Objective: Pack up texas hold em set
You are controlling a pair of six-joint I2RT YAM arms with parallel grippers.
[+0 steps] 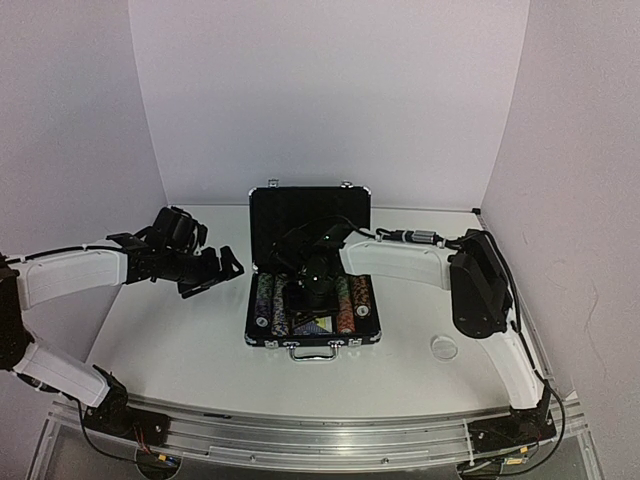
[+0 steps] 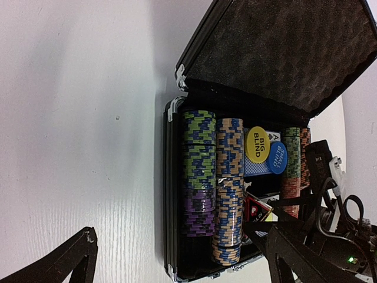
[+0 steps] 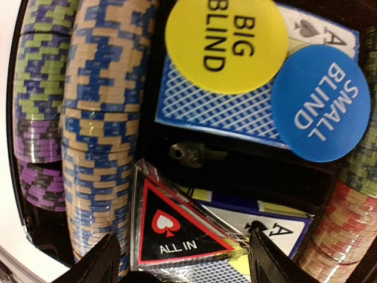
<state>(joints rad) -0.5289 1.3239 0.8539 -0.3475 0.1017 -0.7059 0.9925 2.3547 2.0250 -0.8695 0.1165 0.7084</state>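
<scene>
The black briefcase [image 1: 313, 343] lies open mid-table with its foam lid [image 2: 283, 53] upright. Rows of striped poker chips [image 2: 198, 171] fill both of its sides. In the middle, a yellow BIG BLIND disc [image 3: 227, 44] and a blue SMALL BLIND disc [image 3: 321, 103] rest on a blue-backed deck [image 3: 218, 112]. The dark triangular ALL IN button [image 3: 177, 230] lies on a second deck [image 3: 277, 224]. My right gripper [image 3: 182, 265] hangs low inside the case, open, with a finger on each side of the button. My left gripper [image 1: 222, 270] hovers open to the left of the case, holding nothing.
A clear round disc [image 1: 444, 347] lies on the white table to the right of the case, near my right arm. A small metal key [image 3: 191, 154] sits in the dark slot between the two decks. White walls close in the table at the back and sides.
</scene>
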